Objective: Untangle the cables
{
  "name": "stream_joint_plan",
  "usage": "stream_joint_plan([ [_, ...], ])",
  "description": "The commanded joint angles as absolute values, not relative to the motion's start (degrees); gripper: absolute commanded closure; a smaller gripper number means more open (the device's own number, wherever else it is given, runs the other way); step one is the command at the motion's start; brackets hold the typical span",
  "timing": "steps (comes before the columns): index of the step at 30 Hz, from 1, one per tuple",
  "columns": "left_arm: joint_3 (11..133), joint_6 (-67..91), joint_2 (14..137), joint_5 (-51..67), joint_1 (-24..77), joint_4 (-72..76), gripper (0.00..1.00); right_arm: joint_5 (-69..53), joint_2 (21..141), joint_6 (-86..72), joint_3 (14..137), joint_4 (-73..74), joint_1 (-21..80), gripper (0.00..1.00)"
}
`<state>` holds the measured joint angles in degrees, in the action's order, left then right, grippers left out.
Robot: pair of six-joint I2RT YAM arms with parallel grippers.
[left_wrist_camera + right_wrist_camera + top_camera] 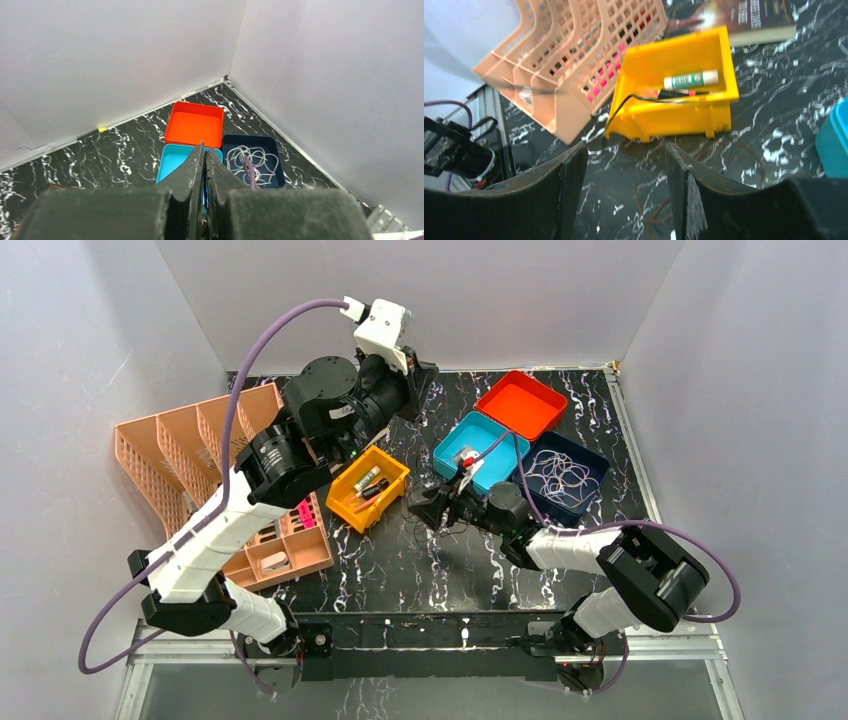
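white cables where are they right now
In the top view, the white cables lie coiled inside the dark blue tray on the table's right side, next to the light blue tray, with the orange tray just behind.

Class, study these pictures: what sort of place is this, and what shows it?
Probably a lab robot test cell: white walls box in a marbled table, with a left arm and right arm bolted at its near edge.

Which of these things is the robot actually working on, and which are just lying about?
Job: dark wires on the table, pale wires in the dark blue tray, right gripper, left gripper.

Lying about: orange tray, light blue tray, yellow bin, pink rack.
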<state>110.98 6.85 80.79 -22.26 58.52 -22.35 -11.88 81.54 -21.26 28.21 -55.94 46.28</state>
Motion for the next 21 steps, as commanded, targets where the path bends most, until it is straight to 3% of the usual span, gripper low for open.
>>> stream_joint_plan([
  [1, 114.84, 2.22, 82.02, -25.26, 58.71, -21.29, 1.00, -10.65, 81.72, -22.07, 25.08, -57.83, 46.63, 0.34],
  [13, 123.17, -4.61, 84.69, -28.96, 58.76, -19.20, 1.00, -10.37, 80.40, -22.58, 14.89, -58.74, 46.67, 0.35],
  [21, 122.22, -5.70, 83.97, -29.38, 58.71, -19.60, 1.00, -5.91, 56.54, -22.03, 8.89, -41.08, 46.65, 0.30],
])
